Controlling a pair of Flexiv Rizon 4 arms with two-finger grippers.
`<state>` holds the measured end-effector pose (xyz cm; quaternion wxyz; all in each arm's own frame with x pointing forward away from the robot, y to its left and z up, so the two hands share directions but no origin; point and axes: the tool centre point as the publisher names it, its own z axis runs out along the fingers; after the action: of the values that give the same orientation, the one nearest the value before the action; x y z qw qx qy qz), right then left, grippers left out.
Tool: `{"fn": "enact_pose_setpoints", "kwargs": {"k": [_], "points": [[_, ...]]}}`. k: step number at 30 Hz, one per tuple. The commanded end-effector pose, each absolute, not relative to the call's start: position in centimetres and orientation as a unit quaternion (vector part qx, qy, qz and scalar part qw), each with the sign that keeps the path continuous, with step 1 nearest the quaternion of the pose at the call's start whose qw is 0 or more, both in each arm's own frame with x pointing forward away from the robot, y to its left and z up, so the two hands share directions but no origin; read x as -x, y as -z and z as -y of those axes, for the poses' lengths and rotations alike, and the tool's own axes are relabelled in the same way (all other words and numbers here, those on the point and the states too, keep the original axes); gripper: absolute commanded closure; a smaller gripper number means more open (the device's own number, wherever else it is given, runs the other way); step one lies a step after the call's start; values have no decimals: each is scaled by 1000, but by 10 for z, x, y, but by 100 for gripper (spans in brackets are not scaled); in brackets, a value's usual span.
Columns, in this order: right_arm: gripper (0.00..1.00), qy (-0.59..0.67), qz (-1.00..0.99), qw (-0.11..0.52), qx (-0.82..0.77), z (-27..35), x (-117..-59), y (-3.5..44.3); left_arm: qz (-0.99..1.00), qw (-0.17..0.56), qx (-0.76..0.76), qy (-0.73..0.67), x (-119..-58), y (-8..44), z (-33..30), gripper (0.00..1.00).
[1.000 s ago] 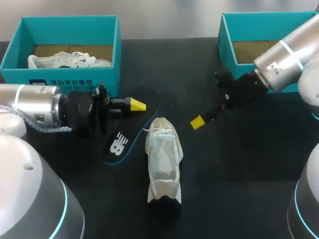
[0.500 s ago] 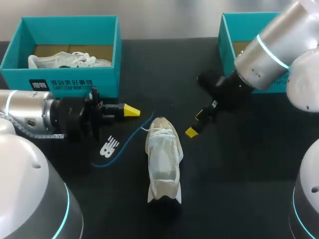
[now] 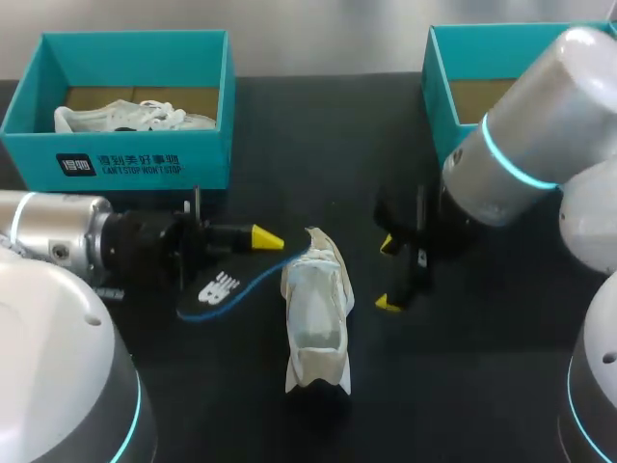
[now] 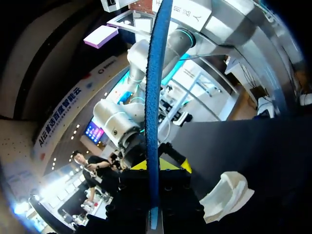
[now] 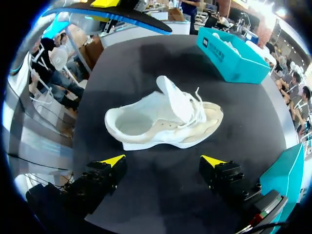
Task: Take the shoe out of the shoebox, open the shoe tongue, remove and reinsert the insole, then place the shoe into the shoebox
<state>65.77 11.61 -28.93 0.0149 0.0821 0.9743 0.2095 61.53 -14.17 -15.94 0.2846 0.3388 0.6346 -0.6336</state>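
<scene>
Nearest, mid of black table (image 3: 482,386): white shoe (image 3: 316,318), standing on its sole, out of any box. Tongue lifted up, laces loose, opening bare to see in R wrist view (image 5: 163,122). In L wrist view shown low beside the L fingers (image 4: 226,195).

Just right of shoe: R gripper (image 3: 388,274), fingers wide apart, holding nothing. Near the shoe's side but apart from it; in its own view (image 5: 165,160) both yellow tips short of the sole, with table between.

Left of shoe: L gripper (image 3: 262,236), pointing toward the shoe's tongue end, clamped on the insole (image 3: 227,285). Insole black w/ blue edge and white mark, hanging below the fingers, one end close by the tongue; touching or not, cannot tell. In L wrist view (image 4: 156,163) seen edge-on as a blue strip (image 4: 155,97) running between the two tips. In R wrist view, beyond the shoe (image 5: 122,17).

Far left: teal left shoebox (image 3: 116,159), w/ second white shoe (image 3: 125,118) inside. Far right: teal right shoebox (image 3: 453,58), partly behind the R arm.
</scene>
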Motion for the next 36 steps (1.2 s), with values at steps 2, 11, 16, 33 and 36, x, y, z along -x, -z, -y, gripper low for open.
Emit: {"fn": "enact_pose_setpoints", "kwargs": {"k": [2,11,16,33,36], "points": [[0,-164,-982,43,-87,-134,-643,297,-658,287,-312,623,-578,166,140,100],[0,-150,-984,26,-96,-137,-625,317,-672,276,-267,634,-565,176,140,100],[0,-150,-984,26,-96,-137,-625,317,-672,276,-267,634,-565,176,140,100],[0,-136,-986,70,-61,-141,-617,336,-645,269,-286,655,-540,195,150,100],[0,-137,-986,71,-57,-143,-618,340,-637,268,-286,664,-536,202,151,100]]}}
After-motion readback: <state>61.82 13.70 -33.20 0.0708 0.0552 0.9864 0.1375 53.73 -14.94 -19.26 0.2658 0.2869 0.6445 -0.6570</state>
